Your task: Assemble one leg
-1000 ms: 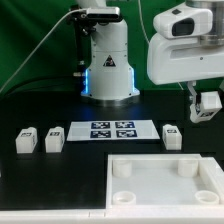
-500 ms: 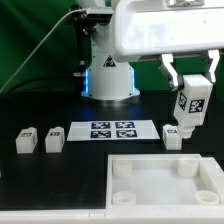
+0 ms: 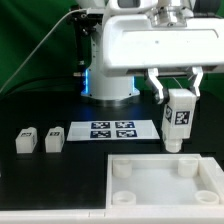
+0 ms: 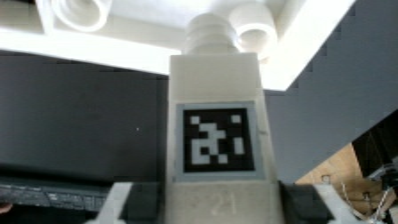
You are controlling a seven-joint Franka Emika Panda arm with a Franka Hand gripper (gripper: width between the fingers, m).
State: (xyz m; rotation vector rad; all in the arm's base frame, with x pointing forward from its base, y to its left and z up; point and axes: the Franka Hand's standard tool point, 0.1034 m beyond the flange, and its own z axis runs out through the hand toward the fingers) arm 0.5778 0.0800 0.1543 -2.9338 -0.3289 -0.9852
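Note:
My gripper is shut on one leg, a white block with a black-and-white tag facing the camera. It hangs upright in the air above the far right edge of the white square tabletop. In the wrist view the leg stands between my fingers, and its narrow end points at a round corner socket of the tabletop. Two more legs lie on the table at the exterior view's left. The held leg covers the spot where a fourth one would lie.
The marker board lies flat on the black table in front of the robot base. The tabletop has raised rims and round sockets at its corners.
My gripper has carried the held leg from the exterior view's far right toward the left. The leg now hangs upright over the tabletop's far right edge.

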